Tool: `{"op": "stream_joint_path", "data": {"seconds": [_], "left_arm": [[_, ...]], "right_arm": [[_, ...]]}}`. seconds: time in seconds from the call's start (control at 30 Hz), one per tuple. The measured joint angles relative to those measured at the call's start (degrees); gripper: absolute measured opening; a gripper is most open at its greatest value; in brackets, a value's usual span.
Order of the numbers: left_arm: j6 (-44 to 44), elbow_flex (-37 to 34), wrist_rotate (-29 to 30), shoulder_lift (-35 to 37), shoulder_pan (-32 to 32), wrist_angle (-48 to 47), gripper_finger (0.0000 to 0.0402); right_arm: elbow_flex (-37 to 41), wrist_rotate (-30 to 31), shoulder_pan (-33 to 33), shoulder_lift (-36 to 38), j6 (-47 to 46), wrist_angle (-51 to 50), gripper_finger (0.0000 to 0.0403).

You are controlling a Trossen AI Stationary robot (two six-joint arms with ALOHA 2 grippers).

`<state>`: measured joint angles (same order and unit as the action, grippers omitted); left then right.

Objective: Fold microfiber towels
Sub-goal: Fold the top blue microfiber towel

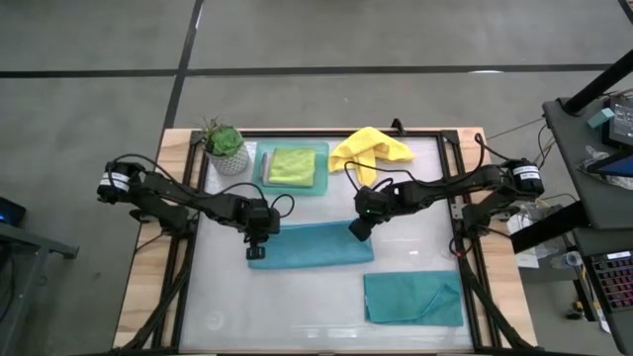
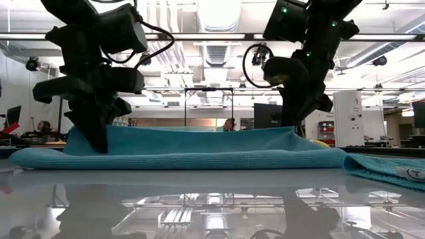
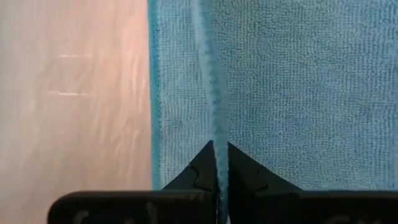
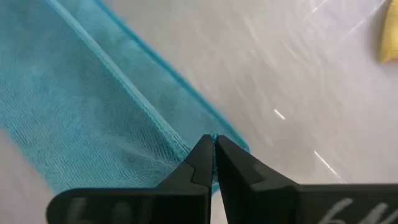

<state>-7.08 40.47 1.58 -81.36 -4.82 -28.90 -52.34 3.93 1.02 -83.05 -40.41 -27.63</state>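
A teal towel lies at the table's middle, doubled over itself. My left gripper is shut on it at its left end, and my right gripper is shut on it at its far right corner. In the low view the held layer stands up between the two grippers above the layer on the table. A second teal towel lies flat at the near right. A yellow towel lies crumpled at the far edge. A lime green towel rests in the tray. My left gripper pinches a thin edge of the teal towel between its two fingers, close to the towel's left end. The fingers come steeply from above. The held edge stands clear of the layer beneath, which lies flat on the table. My right gripper pinches the towel's edge at its far right corner between its fingertips, slanting down from the right. The corner is raised, and the rest of the towel slopes down from it onto the table.
A small potted plant stands at the far left beside the tray. The near left part of the table is bare. The table's frame rails run along the sides.
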Motion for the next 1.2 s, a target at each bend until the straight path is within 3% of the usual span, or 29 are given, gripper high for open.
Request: {"op": "stream_joint_path", "data": {"seconds": [0.37,0.67,0.9,1.2], "left_arm": [[-1.19,0.01,3.7,-3.48,0.55,1.23,0.0004],[-1.35,0.1,6.28,-3.93,0.72,1.27,0.0098],[-0.75,-0.09,6.3,-0.29,0.72,-0.47,0.0152],[0.45,0.53,6.28,7.97,0.7,-3.93,0.0165]], "right_arm": [[0.0,2.29,0.15,0.0,-0.92,0.01,0.0011],[0.0,3.21,0.15,0.02,-1.11,-0.26,0.0073],[-0.08,3.21,0.13,0.87,-0.42,-0.66,0.0121],[0.17,3.21,-0.26,1.29,0.9,-0.45,0.0133]]}}
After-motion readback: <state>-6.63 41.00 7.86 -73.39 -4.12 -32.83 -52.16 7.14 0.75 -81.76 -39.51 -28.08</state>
